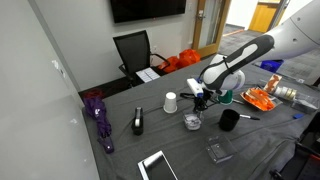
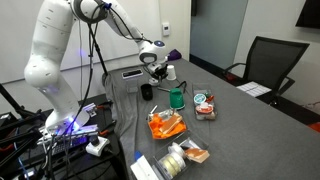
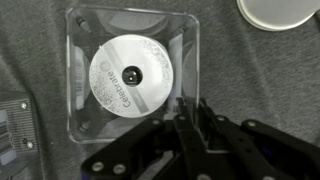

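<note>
In the wrist view the gripper (image 3: pixel 191 108) is reaching in from the bottom edge, its two black fingers (image 3: pixel 181 118) drawn nearly together right over the lower right rim of a clear square case (image 3: pixel 85 128). I cannot tell whether they are clenching on that rim or merely hovering at it. The case is lying flat on the grey table (image 3: pixel 40 40), filling the middle of that frame, with a silver disc (image 3: pixel 130 75) sitting inside it.

In an exterior view the gripper (image 1: pixel 197 100) is hanging just above the case (image 1: pixel 192 122), near the centre of the frame. A white cup (image 1: pixel 171 102) is standing just beside it to the left, a black cup (image 1: pixel 229 120) to the right, and a green cup (image 1: pixel 226 97) behind. Farther back, at the upper middle, a black chair (image 1: pixel 133 50) is facing the table.
</note>
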Controlling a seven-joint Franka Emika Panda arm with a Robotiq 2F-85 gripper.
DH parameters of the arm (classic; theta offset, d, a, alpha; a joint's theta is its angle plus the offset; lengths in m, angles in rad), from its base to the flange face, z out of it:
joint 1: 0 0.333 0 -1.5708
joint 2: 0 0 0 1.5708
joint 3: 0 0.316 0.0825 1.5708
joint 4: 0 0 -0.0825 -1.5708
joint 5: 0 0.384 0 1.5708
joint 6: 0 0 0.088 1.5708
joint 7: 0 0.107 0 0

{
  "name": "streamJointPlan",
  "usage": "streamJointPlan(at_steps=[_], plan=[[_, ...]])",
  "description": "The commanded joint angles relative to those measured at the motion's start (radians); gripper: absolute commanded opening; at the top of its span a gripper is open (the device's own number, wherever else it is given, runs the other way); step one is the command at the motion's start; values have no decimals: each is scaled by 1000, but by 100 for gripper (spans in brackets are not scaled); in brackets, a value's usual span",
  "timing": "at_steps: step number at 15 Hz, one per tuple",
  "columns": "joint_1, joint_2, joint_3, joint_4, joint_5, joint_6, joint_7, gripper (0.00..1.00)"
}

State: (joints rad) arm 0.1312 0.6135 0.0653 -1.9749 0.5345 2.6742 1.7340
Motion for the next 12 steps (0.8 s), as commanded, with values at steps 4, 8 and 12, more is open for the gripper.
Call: streamJointPlan(at_steps=[4, 8, 12], plan=[[-31, -29, 44, -21, 25, 12, -40, 1], [-33, -120, 71, -113, 27, 50, -108, 1], [-64, -207, 140, -234, 92, 200, -289, 1]])
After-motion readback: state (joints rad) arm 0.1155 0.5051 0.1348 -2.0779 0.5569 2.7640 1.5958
